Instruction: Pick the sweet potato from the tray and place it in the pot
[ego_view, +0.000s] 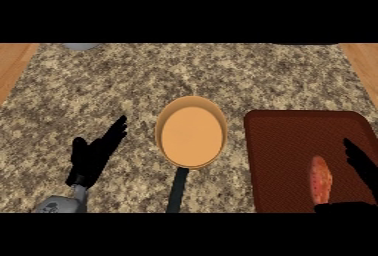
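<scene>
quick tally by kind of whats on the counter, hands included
pot: 1
tray: 1
sweet potato: 1
grey thing, cut off at the far edge: 1
hands: 2, left hand and right hand
total: 6

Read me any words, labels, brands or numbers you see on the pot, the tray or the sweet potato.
None: no words, labels, numbers or signs show on the pot, the tray, the sweet potato or the counter.
</scene>
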